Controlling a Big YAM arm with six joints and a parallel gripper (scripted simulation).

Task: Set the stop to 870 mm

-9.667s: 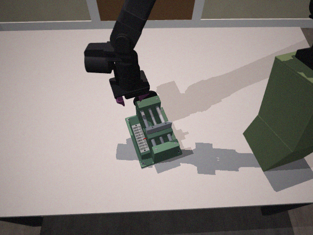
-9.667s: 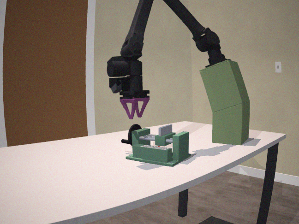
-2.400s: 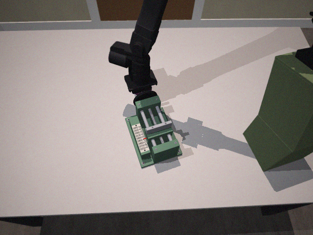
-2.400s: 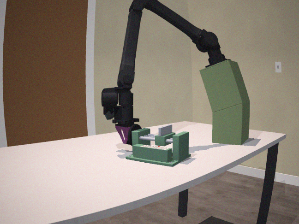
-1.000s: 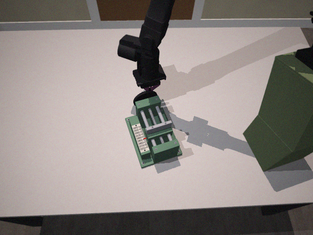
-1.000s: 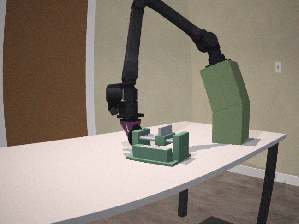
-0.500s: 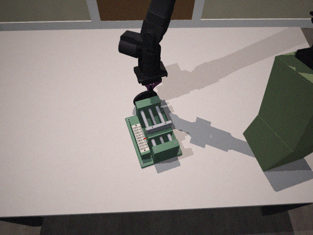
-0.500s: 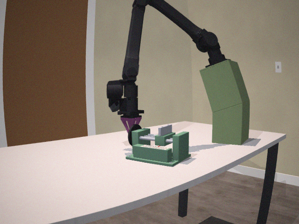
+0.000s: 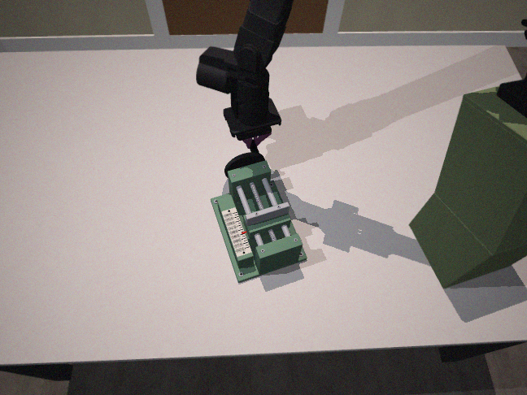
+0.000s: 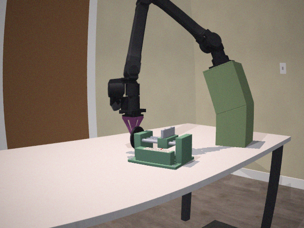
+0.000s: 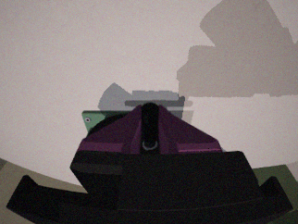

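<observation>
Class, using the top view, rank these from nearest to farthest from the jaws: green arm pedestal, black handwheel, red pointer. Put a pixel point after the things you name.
1. Black handwheel (image 9: 244, 160) (image 10: 133, 140), right at the jaws
2. Red pointer (image 9: 243, 232) (image 10: 161, 148), on the scale
3. Green arm pedestal (image 9: 481, 178) (image 10: 231, 105), far right

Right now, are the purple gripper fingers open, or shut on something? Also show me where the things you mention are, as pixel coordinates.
Shut on something: the purple-fingered gripper (image 9: 254, 146) (image 10: 133, 132) (image 11: 150, 110) pinches the black handle (image 9: 254, 149) (image 11: 150, 124) of the handwheel (image 9: 238, 160) (image 10: 133, 140).
</observation>
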